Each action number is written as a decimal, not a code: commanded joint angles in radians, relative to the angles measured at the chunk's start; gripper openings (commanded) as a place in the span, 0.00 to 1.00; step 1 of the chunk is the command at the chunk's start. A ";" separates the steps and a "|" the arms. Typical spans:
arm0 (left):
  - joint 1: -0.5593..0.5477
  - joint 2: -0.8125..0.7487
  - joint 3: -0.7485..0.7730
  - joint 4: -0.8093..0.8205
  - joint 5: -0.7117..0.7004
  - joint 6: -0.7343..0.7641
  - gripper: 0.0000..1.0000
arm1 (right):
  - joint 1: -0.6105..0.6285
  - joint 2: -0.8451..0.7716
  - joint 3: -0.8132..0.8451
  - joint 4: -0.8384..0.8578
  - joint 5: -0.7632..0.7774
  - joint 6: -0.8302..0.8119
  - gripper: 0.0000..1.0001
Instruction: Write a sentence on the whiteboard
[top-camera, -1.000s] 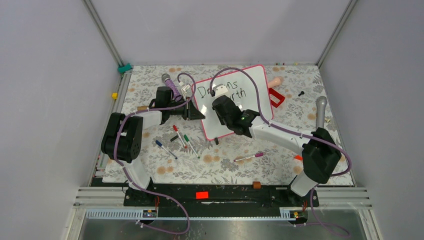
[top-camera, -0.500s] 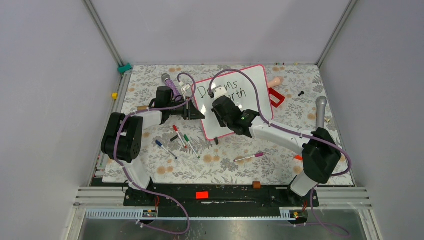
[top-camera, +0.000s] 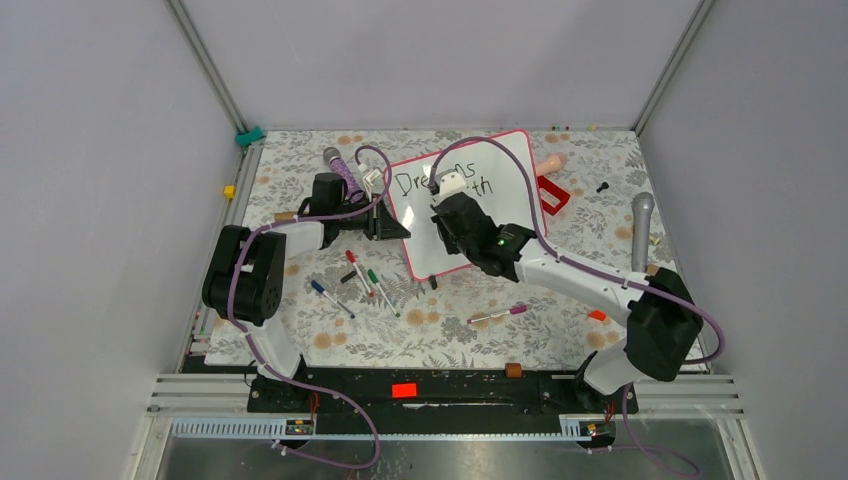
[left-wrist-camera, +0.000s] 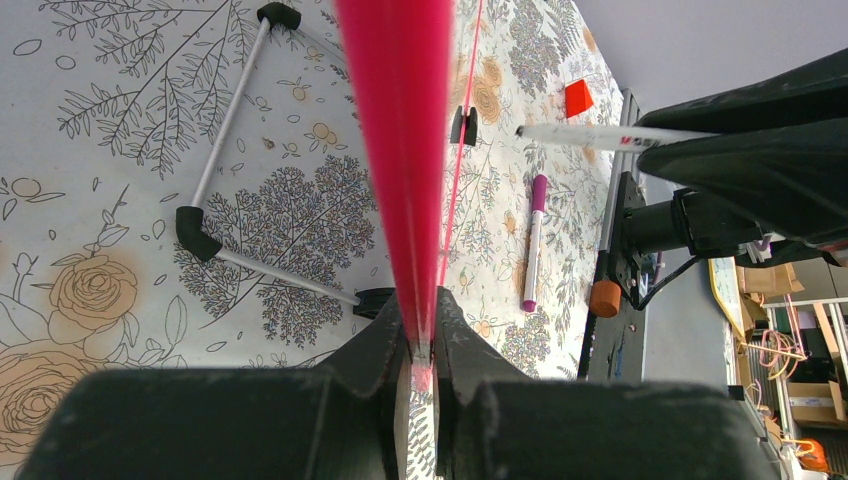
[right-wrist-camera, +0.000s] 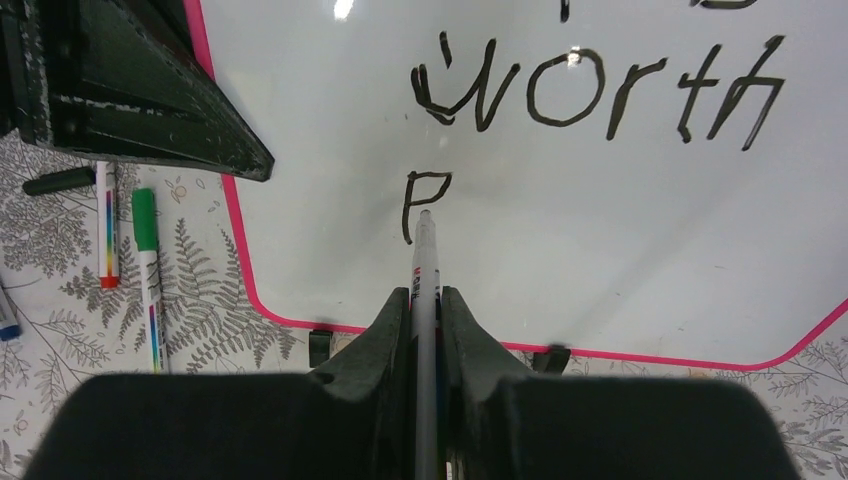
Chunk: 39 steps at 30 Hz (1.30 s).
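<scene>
While left gripper (left-wrist-camera: 420, 345) pinches whiteboard (right-wrist-camera: 600, 230) edge, right gripper (right-wrist-camera: 425, 300) clamps pen (right-wrist-camera: 424, 255), tip seemingly touching.

On the flower-patterned desk (top-camera: 450, 340), a red-capped marker (top-camera: 357, 270), a green-capped marker (top-camera: 380, 290) and a blue marker (top-camera: 330, 298) lie close together left of centre. A purple marker (top-camera: 497, 315) lies alone nearer the front. A grey microphone (top-camera: 640, 225) rests by the right edge, a small yellow cube (top-camera: 229, 191) by the left.

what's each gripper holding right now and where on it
The right gripper grips a marker by its barrel. The left gripper pinches the whiteboard by its pink frame edge.
</scene>
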 joint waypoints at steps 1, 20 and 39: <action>-0.009 0.048 -0.005 -0.061 -0.197 0.067 0.00 | -0.020 -0.045 0.005 0.026 0.040 0.009 0.00; -0.009 0.046 -0.007 -0.077 -0.214 0.082 0.00 | -0.042 -0.220 -0.053 -0.069 -0.022 0.065 0.00; -0.022 0.064 0.000 -0.092 -0.348 0.074 0.00 | -0.051 -0.271 0.067 -0.180 -0.042 0.178 0.00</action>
